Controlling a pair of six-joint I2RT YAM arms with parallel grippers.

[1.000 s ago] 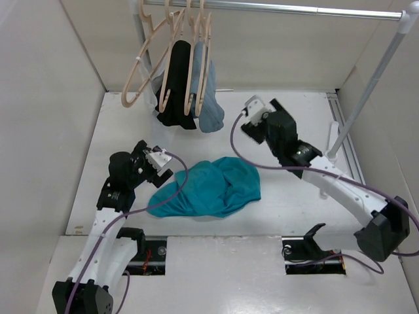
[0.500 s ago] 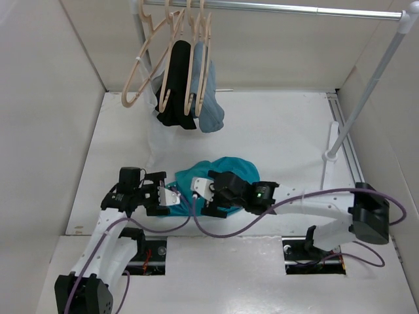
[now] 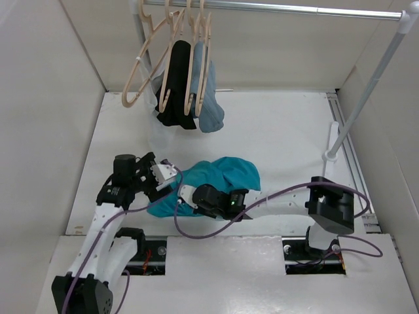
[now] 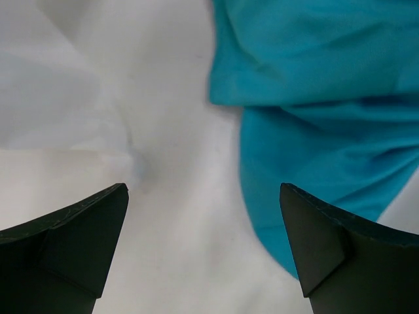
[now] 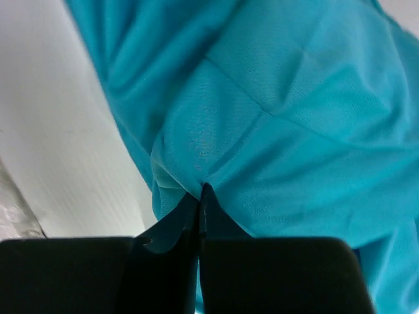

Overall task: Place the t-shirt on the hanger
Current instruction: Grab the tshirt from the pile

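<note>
The teal t-shirt (image 3: 229, 176) lies crumpled on the white table, in front of the arms. My right gripper (image 3: 186, 195) reaches across to its near-left edge. In the right wrist view the gripper (image 5: 203, 190) is shut, pinching a fold of the t-shirt (image 5: 281, 98). My left gripper (image 3: 167, 173) hovers at the shirt's left edge. Its jaws stand wide apart (image 4: 203, 196) over bare table, nothing between them, the t-shirt (image 4: 314, 98) just to their right. An empty beige hanger (image 3: 139, 69) hangs leftmost on the rail at the back.
More beige hangers on the rail (image 3: 275, 8) carry a black garment (image 3: 175, 85) and a pale blue-grey garment (image 3: 211, 111). The rack's slanted post (image 3: 366, 91) stands on a foot (image 3: 332, 155) at the right. Walls enclose the table on three sides.
My right arm swung from the back right down to the shirt's near-left edge and shut on a fold. My left gripper dipped toward the near edge and came only partly back, ending a little lower, still open.
</note>
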